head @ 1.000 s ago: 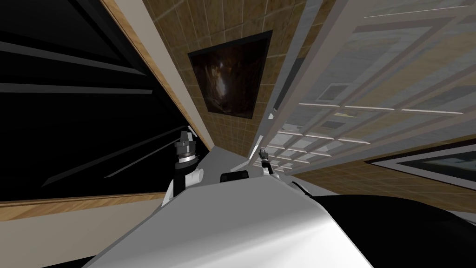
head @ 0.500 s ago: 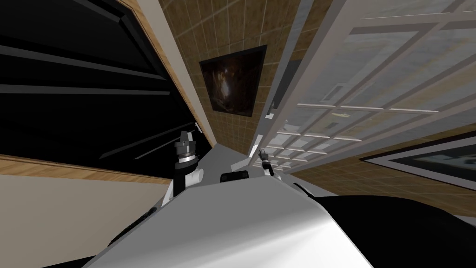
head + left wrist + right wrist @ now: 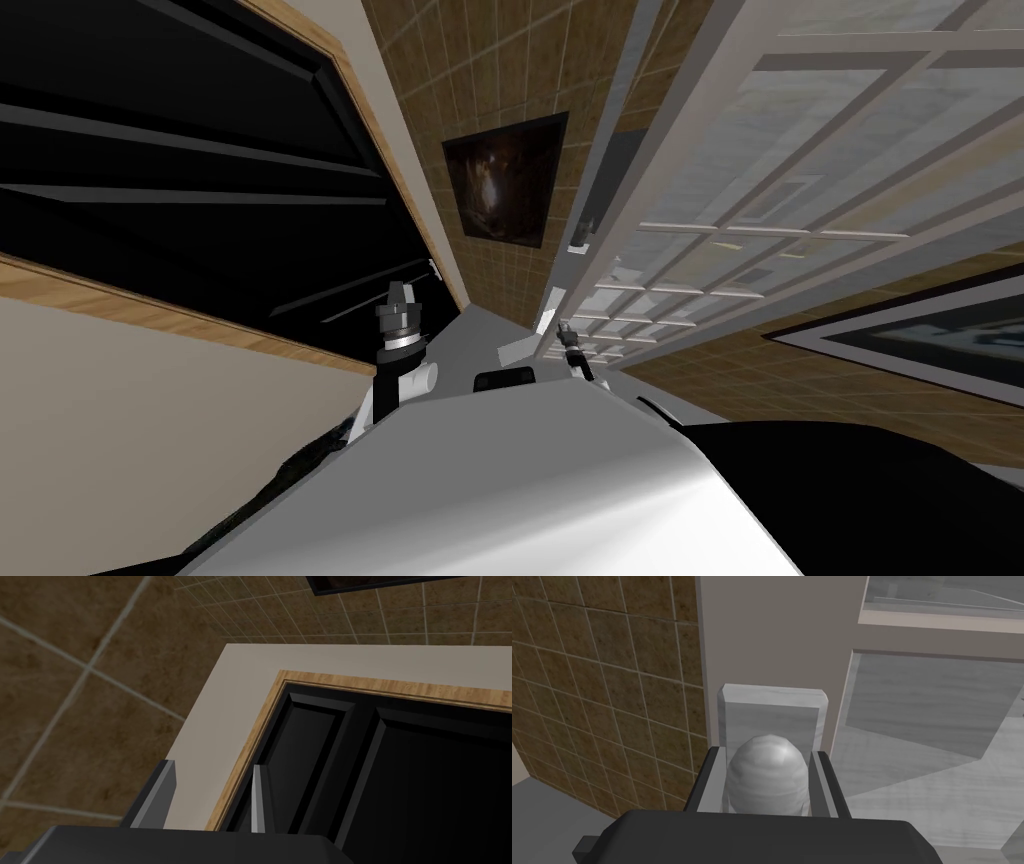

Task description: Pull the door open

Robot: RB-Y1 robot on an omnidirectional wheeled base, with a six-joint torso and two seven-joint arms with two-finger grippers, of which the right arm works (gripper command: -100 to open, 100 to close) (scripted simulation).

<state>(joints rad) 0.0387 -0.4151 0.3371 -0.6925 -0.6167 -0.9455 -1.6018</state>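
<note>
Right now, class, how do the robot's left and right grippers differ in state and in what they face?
The left gripper has its fingers apart, holding nothing; the right gripper is shut on a round grey knob. The left gripper faces a black panelled door in a wooden frame; the right gripper faces a pale door. Both have two thin grey fingers on a dark box.

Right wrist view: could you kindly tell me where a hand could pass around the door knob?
Free: the plain door strip above the backplate, bordered by the tiled wall and the recessed panel; that panel is bare too. Crowded: the knob, where the right gripper clamps both sides. The left gripper is open, holding nothing.
</note>
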